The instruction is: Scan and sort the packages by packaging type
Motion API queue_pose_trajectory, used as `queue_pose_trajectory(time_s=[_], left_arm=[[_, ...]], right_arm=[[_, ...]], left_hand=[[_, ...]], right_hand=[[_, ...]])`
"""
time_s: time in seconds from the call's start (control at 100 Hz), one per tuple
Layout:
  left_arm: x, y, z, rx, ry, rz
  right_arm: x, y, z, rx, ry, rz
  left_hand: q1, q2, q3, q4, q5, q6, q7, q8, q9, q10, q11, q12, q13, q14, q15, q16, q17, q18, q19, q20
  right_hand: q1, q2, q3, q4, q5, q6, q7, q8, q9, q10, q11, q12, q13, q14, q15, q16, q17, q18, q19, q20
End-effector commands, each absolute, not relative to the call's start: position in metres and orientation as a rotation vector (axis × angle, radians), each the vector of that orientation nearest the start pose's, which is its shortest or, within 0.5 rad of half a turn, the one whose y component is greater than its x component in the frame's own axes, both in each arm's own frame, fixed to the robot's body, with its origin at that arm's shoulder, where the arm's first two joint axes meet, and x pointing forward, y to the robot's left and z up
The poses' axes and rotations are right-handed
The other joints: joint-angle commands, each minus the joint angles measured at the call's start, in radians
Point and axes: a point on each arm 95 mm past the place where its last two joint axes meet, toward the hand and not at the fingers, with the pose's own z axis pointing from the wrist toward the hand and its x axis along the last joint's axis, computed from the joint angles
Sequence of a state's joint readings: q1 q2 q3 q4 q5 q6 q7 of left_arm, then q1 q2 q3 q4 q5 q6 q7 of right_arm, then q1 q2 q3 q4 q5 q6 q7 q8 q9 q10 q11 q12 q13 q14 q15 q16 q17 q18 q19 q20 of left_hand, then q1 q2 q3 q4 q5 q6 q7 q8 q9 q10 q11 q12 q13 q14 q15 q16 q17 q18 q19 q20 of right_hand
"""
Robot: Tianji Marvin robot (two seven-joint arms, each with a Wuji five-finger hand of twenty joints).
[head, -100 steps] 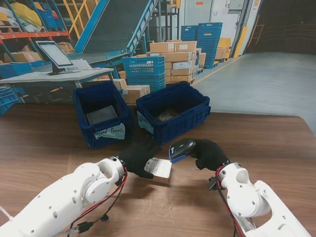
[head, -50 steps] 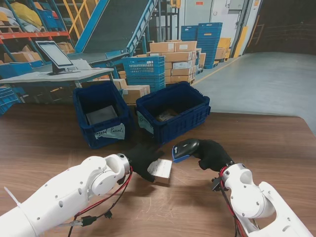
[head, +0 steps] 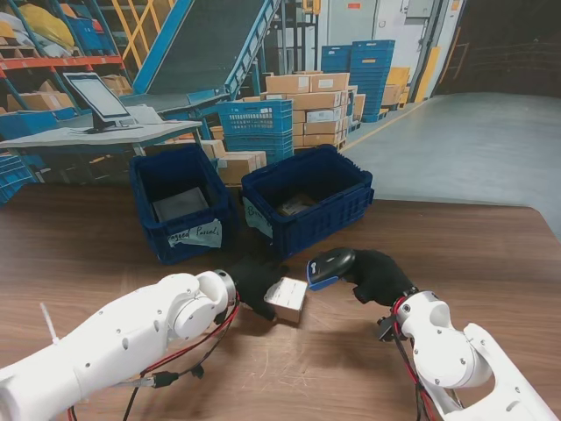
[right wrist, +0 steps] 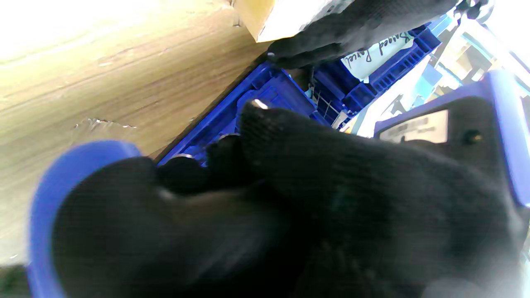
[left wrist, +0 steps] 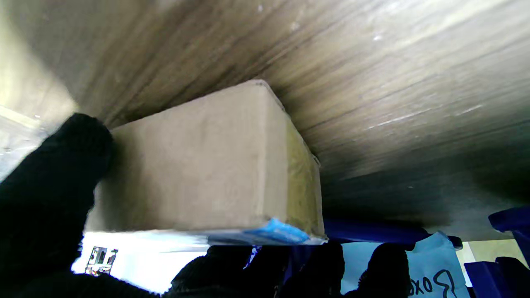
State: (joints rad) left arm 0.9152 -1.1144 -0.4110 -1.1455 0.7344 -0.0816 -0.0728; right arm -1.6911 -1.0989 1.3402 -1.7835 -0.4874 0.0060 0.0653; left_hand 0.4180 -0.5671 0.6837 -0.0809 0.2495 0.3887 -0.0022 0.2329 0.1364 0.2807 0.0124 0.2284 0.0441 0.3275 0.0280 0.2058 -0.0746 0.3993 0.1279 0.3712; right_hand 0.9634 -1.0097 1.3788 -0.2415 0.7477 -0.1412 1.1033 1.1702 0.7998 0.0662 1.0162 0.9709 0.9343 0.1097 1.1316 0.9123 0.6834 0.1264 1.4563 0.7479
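— Why the tilt on that box (head: 287, 298)?

— My left hand (head: 252, 282) pinches it at frame centre, label side turned toward the scanner (head: 328, 265) my right hand (head: 379, 276) grips.

— And the box against the hand?

— Just right of it, fingers (left wrist: 49, 174) wrapping one end.

Small cardboard box (head: 287, 299) w/ white label on top, tilted, held just off table, centre, near me. Black/blue handheld scanner (head: 328, 266) just right of it, head aimed at box. 2 blue crates behind: left crate (head: 180, 206), right crate (head: 308, 199), both w/ handwritten labels.
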Motion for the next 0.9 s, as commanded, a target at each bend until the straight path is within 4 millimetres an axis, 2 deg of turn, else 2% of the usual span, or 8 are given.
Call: queue_pose_trajectory(time_s=[0.0,0.24,0.44,0.59,0.74,0.8,0.85,0.89], left_arm=[[0.466,-0.118,-0.375,-0.969,2.173,-1.36],[0.464,-0.12,-0.392,-0.943,2.209,-1.359],[0.457,-0.12,-0.402,-0.92,2.108,-1.393],[0.454,-0.12,-0.406,-0.915,2.007,-1.441],[0.453,-0.121,-0.408,-0.9,1.909,-1.496],[0.453,-0.122,-0.408,-0.904,1.892,-1.5],[0.453,-0.123,-0.407,-0.912,1.893,-1.5],[0.453,-0.123,-0.405,-0.935,1.901,-1.496]], right_arm=[[0.375,-0.008,-0.293,-2.142,-1.547,-2.316],[0.375,-0.01,-0.295,-2.143,-1.535,-2.304],[0.375,-0.011,-0.297,-2.145,-1.532,-2.299],[0.375,-0.01,-0.299,-2.142,-1.53,-2.296],[0.375,-0.01,-0.299,-2.141,-1.529,-2.297],[0.375,-0.01,-0.299,-2.14,-1.531,-2.297],[0.375,-0.01,-0.299,-2.139,-1.532,-2.297],[0.375,-0.01,-0.299,-2.139,-1.533,-2.296]], left_hand=[[-0.028,-0.019,0.041,-0.025,0.023,0.003,0.007,-0.007,0.001,0.026,0.005,0.015,0.004,0.002,0.025,0.015,-0.003,0.006,-0.023,-0.015],[0.022,-0.031,0.062,-0.001,0.128,-0.047,0.063,0.049,0.159,-0.021,0.064,0.117,0.139,-0.007,0.081,0.09,0.035,0.01,0.036,0.006],[0.059,-0.062,0.135,0.017,0.268,-0.105,0.194,0.195,0.295,-0.065,0.263,0.251,0.35,-0.005,0.201,0.257,0.123,0.044,0.198,0.084],[0.107,-0.089,0.21,0.035,0.282,-0.155,0.419,0.383,0.386,-0.104,0.425,0.34,0.457,-0.024,0.306,0.429,0.163,0.057,0.335,0.147],[0.186,-0.107,0.299,0.076,0.298,-0.229,0.774,0.549,0.528,-0.16,0.565,0.439,0.585,-0.051,0.428,0.578,0.212,0.074,0.469,0.204],[0.264,-0.162,0.299,0.045,0.318,-0.273,0.884,0.593,0.583,-0.179,0.605,0.464,0.632,-0.057,0.464,0.614,0.229,0.075,0.506,0.215],[0.326,-0.211,0.282,0.015,0.339,-0.327,1.007,0.589,0.652,-0.199,0.588,0.603,0.671,-0.064,0.485,0.637,0.239,0.079,0.533,0.214],[0.37,-0.208,0.256,0.015,0.344,-0.347,1.061,0.583,0.686,-0.203,0.564,0.651,0.681,-0.066,0.493,0.644,0.238,0.077,0.539,0.214]], right_hand=[[0.082,0.048,0.149,-0.001,0.061,-0.041,0.068,0.027,0.009,0.006,0.004,0.008,0.02,0.024,0.009,0.005,0.009,-0.031,0.054,0.024],[0.081,0.049,0.149,-0.001,0.061,-0.041,0.068,0.027,0.009,0.006,0.004,0.008,0.021,0.023,0.009,0.004,0.01,-0.031,0.054,0.025],[0.082,0.049,0.149,-0.001,0.061,-0.041,0.068,0.027,0.009,0.006,0.003,0.008,0.022,0.023,0.009,0.004,0.009,-0.031,0.054,0.025],[0.081,0.05,0.149,0.0,0.061,-0.041,0.068,0.027,0.009,0.005,0.003,0.009,0.021,0.023,0.009,0.004,0.009,-0.031,0.054,0.026],[0.081,0.05,0.148,0.0,0.061,-0.041,0.068,0.027,0.008,0.005,0.003,0.009,0.021,0.024,0.009,0.004,0.01,-0.033,0.054,0.025],[0.081,0.05,0.148,0.0,0.061,-0.041,0.068,0.027,0.009,0.005,0.003,0.009,0.022,0.023,0.009,0.004,0.01,-0.033,0.054,0.025],[0.081,0.05,0.148,0.0,0.061,-0.041,0.068,0.027,0.009,0.005,0.003,0.008,0.022,0.025,0.008,0.004,0.01,-0.033,0.054,0.025],[0.08,0.051,0.148,0.0,0.061,-0.041,0.068,0.027,0.009,0.004,0.003,0.008,0.021,0.023,0.008,0.004,0.01,-0.033,0.054,0.025]])
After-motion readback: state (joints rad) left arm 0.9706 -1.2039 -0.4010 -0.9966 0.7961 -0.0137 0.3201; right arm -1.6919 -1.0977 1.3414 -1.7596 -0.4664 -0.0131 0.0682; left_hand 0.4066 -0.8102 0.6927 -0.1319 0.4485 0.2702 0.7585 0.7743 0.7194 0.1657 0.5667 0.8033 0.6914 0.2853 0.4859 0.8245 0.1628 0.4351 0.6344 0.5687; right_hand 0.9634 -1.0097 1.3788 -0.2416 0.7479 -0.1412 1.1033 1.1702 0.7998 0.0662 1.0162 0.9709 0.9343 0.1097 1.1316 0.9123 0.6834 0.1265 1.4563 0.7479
